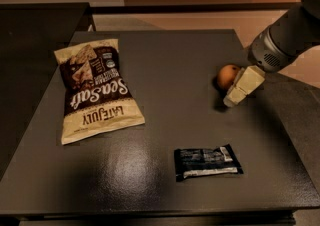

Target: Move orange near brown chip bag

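The orange (227, 75) sits on the right side of the dark table (170, 65), a bit past the middle toward the back; it is small and round, and it rests right on the table top; the gripper (239, 90) is just on its right and a little toward the front, so close that its pale cream part looks to be touching the side of the orange; the gripper leans down with its tip low by the table; I cannot tell if it is spread wide or pressed together, and it does not look wrapped around the orange; the gray arm (280, 42) goes up from it to the top right corner; the brown chip bag (96, 91) lies flat far away on the left side of the table, with its words upside down; a lot of bare table lies between the bag and the orange; a small black wrapper (207, 161) lies flat near the front edge, below the orange and well apart from it.
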You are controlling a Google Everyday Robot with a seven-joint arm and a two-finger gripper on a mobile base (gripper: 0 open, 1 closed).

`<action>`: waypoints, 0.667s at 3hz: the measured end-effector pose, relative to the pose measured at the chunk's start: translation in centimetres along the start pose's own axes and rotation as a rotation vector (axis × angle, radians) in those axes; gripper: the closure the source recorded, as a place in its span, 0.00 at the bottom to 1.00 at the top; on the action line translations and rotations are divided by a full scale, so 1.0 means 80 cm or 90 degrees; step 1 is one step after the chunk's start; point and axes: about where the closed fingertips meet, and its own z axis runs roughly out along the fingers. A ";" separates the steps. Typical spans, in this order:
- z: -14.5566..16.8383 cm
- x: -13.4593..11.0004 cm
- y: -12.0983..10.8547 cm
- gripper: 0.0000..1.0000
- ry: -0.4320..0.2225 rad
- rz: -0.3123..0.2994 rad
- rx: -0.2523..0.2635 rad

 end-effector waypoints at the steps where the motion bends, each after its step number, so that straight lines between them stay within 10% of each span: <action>1: 0.009 0.000 -0.001 0.00 -0.003 0.006 -0.007; 2: 0.017 -0.002 0.004 0.18 -0.013 0.010 -0.024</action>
